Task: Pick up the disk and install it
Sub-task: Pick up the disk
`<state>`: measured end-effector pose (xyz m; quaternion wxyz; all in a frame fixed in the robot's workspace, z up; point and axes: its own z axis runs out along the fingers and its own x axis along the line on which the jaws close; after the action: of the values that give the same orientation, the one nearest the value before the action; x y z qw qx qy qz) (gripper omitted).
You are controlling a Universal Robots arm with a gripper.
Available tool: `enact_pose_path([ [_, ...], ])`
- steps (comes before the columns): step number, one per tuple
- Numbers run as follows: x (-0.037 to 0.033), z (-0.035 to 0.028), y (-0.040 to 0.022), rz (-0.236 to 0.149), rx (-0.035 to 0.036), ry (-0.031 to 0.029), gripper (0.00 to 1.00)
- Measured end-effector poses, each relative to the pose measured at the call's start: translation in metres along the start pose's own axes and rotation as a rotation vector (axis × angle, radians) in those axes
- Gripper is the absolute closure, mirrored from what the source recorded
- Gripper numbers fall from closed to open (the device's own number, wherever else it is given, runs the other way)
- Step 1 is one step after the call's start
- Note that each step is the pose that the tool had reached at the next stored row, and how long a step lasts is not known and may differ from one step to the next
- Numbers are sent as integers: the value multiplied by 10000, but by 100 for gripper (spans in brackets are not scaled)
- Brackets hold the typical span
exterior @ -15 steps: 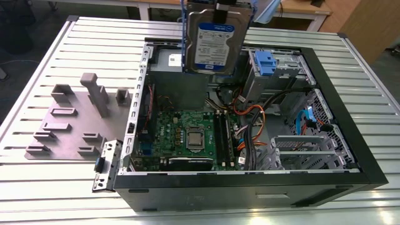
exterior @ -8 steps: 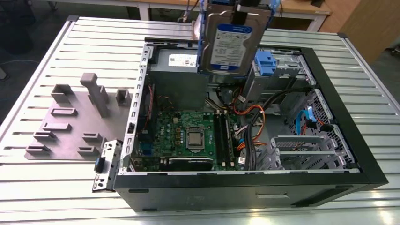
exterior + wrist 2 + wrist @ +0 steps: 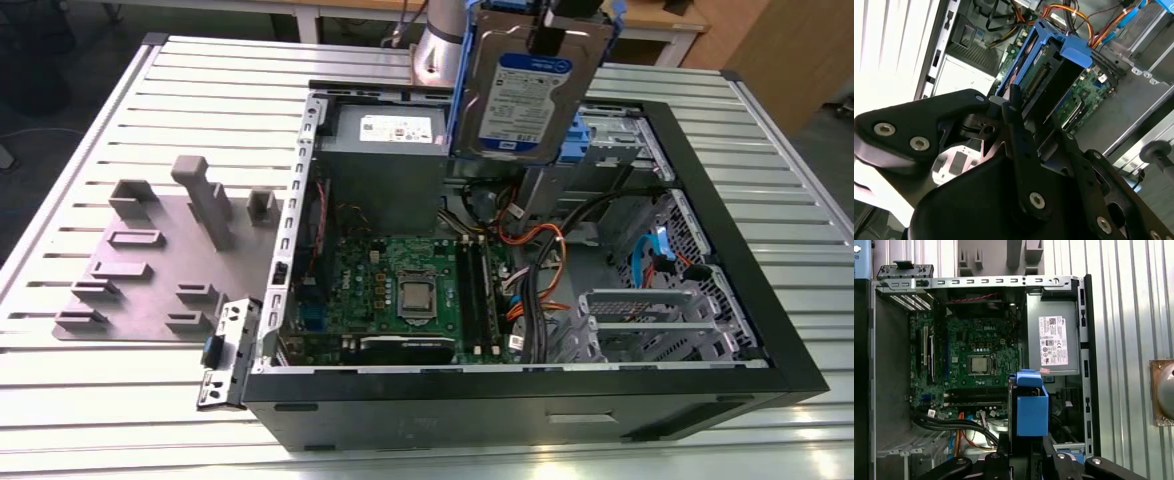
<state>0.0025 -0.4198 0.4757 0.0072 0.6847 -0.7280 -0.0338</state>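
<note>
Disk [image 3: 531,95] held upright over open computer case [image 3: 534,390], fingers [image 3: 1015,112] clamped on its top edge from above

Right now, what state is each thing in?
Disk: held on edge above the case, not installed.
Fingers: shut on the disk's top end.
Case: lying on its side, panel off, open.
Processor: seated in the board, uncovered.

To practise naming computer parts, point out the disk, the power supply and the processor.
the disk [image 3: 531,100], exterior view, its label
the power supply [image 3: 396,127], exterior view, its white sticker
the processor [image 3: 418,297], exterior view, its metal lid
</note>
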Motion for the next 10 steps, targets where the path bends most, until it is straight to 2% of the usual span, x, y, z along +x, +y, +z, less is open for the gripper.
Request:
enact_pose_path([
  [2, -2, -3, -37, 1, -12, 2, 65],
  [5, 14, -4, -57, 1, -14, 3, 65],
  [10, 160, -9, -77, 1, -14, 4, 65],
])
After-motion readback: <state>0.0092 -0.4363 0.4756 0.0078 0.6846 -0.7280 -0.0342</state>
